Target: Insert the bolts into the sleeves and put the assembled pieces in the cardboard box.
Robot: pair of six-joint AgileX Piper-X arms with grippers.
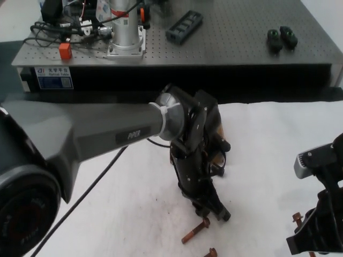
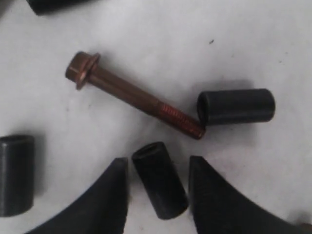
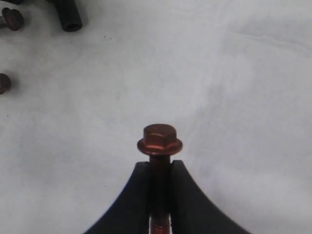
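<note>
Over white cloth (image 3: 229, 73), right fingers (image 3: 129, 207) clamped on bolt (image 3: 159, 142), head outward, left fingers (image 2: 95, 207) apart.

Perforated metal bench (image 1: 225, 43), far side: silver post (image 1: 124, 27) on base plate; orange block (image 1: 65, 51); cable tangle (image 1: 53, 27); black compartmented tray (image 1: 184, 25); two small black parts (image 1: 281, 38). Near side: white sheet (image 1: 268, 139).
</note>
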